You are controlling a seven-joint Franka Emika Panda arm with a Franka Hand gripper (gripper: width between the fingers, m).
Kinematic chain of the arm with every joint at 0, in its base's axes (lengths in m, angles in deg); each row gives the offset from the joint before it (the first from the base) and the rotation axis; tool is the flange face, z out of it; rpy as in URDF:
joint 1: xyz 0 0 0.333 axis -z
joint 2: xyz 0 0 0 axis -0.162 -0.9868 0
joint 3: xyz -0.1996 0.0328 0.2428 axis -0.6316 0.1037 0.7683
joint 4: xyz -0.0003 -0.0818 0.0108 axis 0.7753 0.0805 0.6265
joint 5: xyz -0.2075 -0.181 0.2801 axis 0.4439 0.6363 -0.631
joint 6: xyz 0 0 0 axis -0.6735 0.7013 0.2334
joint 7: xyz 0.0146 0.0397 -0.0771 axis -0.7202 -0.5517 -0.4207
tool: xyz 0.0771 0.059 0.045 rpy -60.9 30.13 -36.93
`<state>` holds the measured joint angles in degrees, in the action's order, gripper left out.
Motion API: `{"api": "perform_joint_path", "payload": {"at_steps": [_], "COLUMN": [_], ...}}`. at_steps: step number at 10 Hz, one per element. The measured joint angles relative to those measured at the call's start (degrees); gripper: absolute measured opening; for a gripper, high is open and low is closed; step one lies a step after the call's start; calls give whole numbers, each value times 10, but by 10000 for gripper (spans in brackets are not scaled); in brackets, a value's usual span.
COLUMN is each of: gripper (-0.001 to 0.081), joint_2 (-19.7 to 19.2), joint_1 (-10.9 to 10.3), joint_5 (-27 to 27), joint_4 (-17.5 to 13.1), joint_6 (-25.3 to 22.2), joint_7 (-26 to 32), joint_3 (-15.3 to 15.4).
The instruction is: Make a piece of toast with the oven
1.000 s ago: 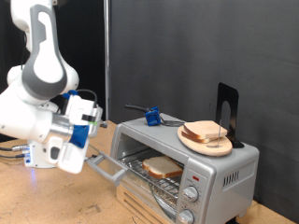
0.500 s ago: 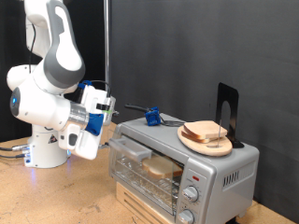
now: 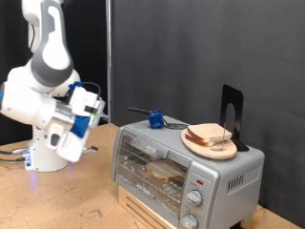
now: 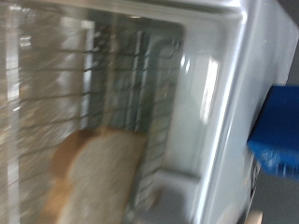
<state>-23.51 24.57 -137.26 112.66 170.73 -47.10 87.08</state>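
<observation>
The silver oven [image 3: 225, 174] stands at the exterior view's lower right, and its glass door [image 3: 151, 157] is closed. Behind the glass, the piece of toast [image 3: 164, 171] lies on the wire rack. The wrist view looks through the same glass at the pale slice [image 4: 93, 177]. My gripper [image 3: 93, 111], with its blue and white parts, hangs in the air to the left of the oven, clear of the door. Nothing shows between its fingers.
A round wooden board [image 3: 195, 142] with two more bread slices [image 3: 211, 135] rests on the oven's top. A blue object [image 3: 152, 119] and a black stand [image 3: 231, 113] are also up there. The oven sits on a wooden box on the table [image 3: 57, 200].
The oven door was hanging open a second ago and is now closed. My arm swung up with it, then drew back to the left, away from the oven.
</observation>
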Motion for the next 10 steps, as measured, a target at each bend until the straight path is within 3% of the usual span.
{"api": "perform_joint_path", "payload": {"at_steps": [2,3,5,7,10], "gripper": [809,809,809,809,809], "joint_2": [4,3,-9,-67,-151], "joint_1": [25,25,26,25,19], "joint_5": [14,14,39,55,18], "joint_4": [-4,-3,-19,-77,-152], "joint_6": [-4,-4,-67,-102,-75], "joint_7": [0,0,-8,-29,-39], "joint_3": [-24,-21,-28,-27,-6]}}
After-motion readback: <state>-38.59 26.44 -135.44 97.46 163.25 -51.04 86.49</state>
